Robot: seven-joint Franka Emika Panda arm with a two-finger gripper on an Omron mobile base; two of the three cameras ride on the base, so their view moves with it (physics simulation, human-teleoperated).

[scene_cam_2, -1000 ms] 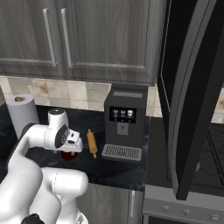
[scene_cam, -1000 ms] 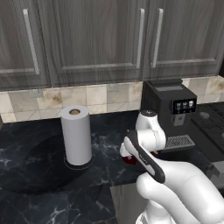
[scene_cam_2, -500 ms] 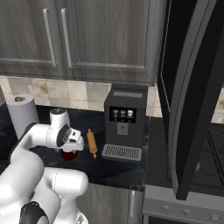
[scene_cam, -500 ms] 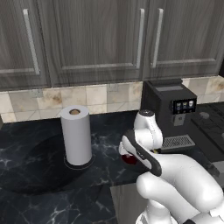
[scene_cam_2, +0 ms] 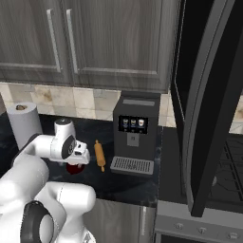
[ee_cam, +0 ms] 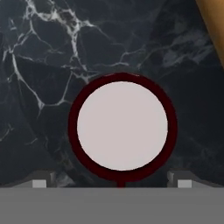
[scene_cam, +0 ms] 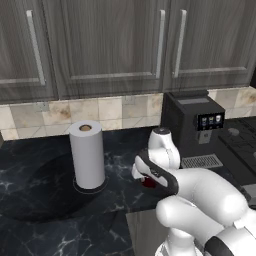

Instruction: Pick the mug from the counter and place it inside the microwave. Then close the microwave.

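The mug [ee_cam: 122, 127] stands on the black marble counter [ee_cam: 43, 65], seen from straight above: dark red rim, white inside. My gripper [ee_cam: 112, 183] hangs open just above it, its fingertips [ee_cam: 39, 182] wide apart on either side of the rim, holding nothing. From the base cameras a sliver of the red mug [scene_cam: 148, 182] [scene_cam_2: 73, 168] peeks out under my hand. The microwave's tall dark door [scene_cam_2: 201, 99] stands swung open at the right.
A wooden rolling pin [scene_cam_2: 99, 155] [ee_cam: 214, 26] lies close to the right of the mug. To the right of it stands the black coffee machine [scene_cam: 192, 125] [scene_cam_2: 135, 133]. A paper towel roll [scene_cam: 87, 155] [scene_cam_2: 23, 124] stands to the left on the counter [scene_cam: 40, 200].
My hand has sunk slightly over the mug and the elbow has shifted. The mug and the other things have not moved.
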